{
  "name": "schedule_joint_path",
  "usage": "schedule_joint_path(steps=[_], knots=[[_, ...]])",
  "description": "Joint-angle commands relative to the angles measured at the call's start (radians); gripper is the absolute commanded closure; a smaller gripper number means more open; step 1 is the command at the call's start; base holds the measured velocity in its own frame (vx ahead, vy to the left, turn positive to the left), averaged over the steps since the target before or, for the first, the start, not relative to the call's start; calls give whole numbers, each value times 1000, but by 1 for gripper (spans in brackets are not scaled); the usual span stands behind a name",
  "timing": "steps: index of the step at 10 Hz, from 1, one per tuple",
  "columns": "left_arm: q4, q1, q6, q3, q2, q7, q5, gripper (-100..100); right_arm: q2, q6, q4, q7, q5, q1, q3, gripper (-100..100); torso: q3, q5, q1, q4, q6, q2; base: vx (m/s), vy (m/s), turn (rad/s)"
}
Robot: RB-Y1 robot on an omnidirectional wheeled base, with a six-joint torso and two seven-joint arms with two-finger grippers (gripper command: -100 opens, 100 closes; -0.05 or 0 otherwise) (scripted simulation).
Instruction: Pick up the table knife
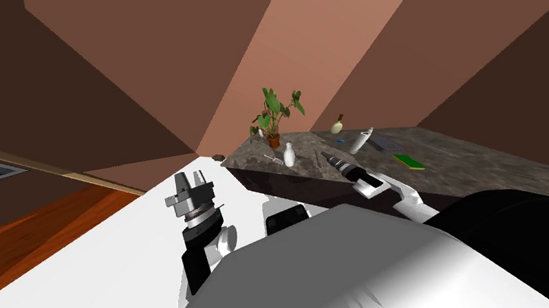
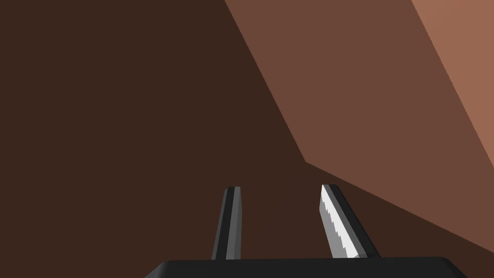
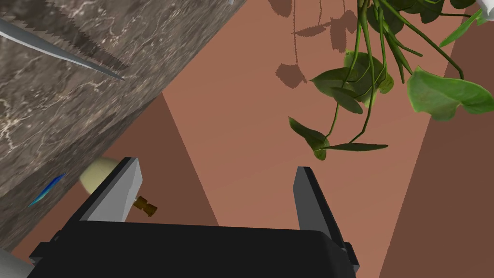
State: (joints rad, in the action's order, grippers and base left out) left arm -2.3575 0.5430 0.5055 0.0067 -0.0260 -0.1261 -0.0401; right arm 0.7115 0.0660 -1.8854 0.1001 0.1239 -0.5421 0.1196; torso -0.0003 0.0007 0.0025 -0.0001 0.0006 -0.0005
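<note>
The table knife (image 3: 53, 47) lies flat on the dark marble counter (image 3: 72, 111), showing as a thin grey pointed blade. It sits off to one side of my right gripper (image 3: 214, 188), well outside the fingers. That gripper is open with nothing between its fingers, and it hovers over the counter (image 1: 477, 163) near the front edge (image 1: 326, 156). A thin grey sliver (image 1: 271, 159) beside the white vase may be the knife. My left gripper (image 1: 191, 179) is raised in front of my chest, away from the counter, fingers (image 2: 231, 219) apart and empty.
On the counter stand a potted plant (image 1: 271, 118), a white vase (image 1: 289, 155), a cream bottle (image 1: 337, 127), a grey bottle (image 1: 360, 141) and a green flat object (image 1: 410, 161). Plant leaves (image 3: 376, 77) hang ahead of my right gripper. Wooden floor (image 1: 79, 285) lies to the left.
</note>
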Motion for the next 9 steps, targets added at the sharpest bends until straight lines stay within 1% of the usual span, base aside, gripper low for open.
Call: schedule_joint_path(steps=[1, 2, 3, 4, 5, 6, 8, 9], knots=[[0, 0, 0, 0, 0, 0, 0, 0, 50, -43, 17, -1, 12, -7, -1, -100, 0, 0, 0, 0, 0, 0, 22, 47, 127], [0, 0, 0, 0, 0, 0, 0, 0, 80, -66, 35, -1, 22, -12, -5, -100, 0, 0, 0, 0, 0, 0, 41, 54, 226], [0, 0, 0, 0, 0, 0, 0, 0, 95, -77, 35, -1, 22, -12, -5, -100, -1, 0, 1, 0, -1, -1, 34, 35, 76], [0, 0, 0, 0, 0, 0, 0, 0, 134, -111, 52, 0, 31, -18, -10, -100, 0, 0, 0, 0, 0, -1, 29, 36, 122], [0, 0, 0, 0, 0, 0, 0, 0, 161, -139, 69, 0, 39, -23, -15, -100, 0, 0, 0, 0, 0, 0, 41, 48, 206], [0, 0, 0, 0, 0, 0, 0, 0, 172, -146, 69, 0, 39, -23, -15, -100, -1, 0, 0, 0, -1, -1, 32, 31, 63], [0, 0, 0, 0, 0, 0, 0, 0, 241, -209, 101, 2, 54, -34, -30, -100, 0, 0, -1, 0, 0, 0, 34, 31, 147], [0, 0, 0, 0, 0, 0, 0, 0, 245, -218, 101, 2, 54, -34, -30, -100, -1, 0, -1, 0, 0, -1, 33, 17, 68]])
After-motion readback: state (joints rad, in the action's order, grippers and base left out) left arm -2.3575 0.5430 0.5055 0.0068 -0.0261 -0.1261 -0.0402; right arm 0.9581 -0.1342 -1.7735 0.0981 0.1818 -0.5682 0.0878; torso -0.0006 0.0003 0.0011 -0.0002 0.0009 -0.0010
